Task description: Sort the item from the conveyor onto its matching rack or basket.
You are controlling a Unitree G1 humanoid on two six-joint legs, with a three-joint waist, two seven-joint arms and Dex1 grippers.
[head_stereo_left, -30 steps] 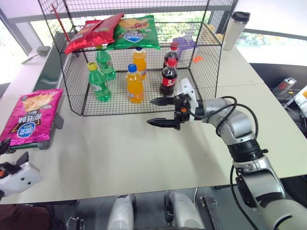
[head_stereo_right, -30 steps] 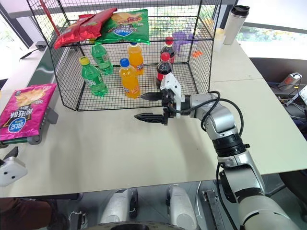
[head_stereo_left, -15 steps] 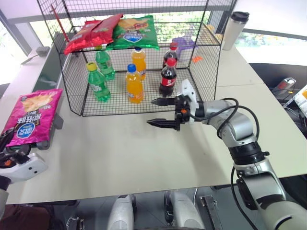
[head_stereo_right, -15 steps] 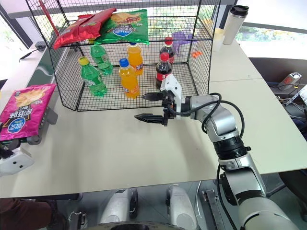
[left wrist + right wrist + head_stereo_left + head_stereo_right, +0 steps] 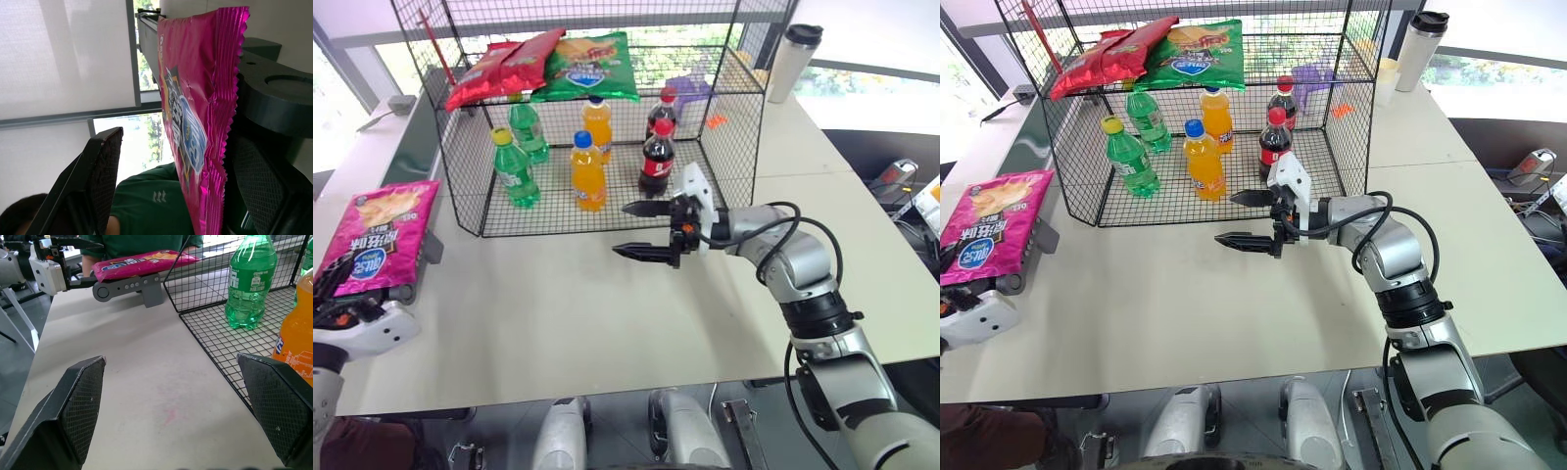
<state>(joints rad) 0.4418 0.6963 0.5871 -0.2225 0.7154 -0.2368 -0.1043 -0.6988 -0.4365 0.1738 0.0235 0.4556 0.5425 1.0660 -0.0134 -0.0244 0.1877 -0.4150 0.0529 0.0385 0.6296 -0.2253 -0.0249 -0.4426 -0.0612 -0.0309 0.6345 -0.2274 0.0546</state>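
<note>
Plainly, the pink chip bag point(image 5: 374, 238) lay on the conveyor point(image 5: 423, 250) end, its near edge between the spread left gripper point(image 5: 171, 191) fingers; it should pinch deep past the crimped seam. The right gripper point(image 5: 639, 230) hung spread, empty.

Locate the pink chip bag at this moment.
In the head views the pink chip bag lies on the conveyor's near end at the table's left, left of the wire cage, its near edge between the open left gripper jaws.

two green bottles point(image 5: 514, 166), two orange bottles point(image 5: 588, 172), two cola bottles point(image 5: 657, 160), steel tumbler point(image 5: 794, 61), white table point(image 5: 568, 304)
</note>
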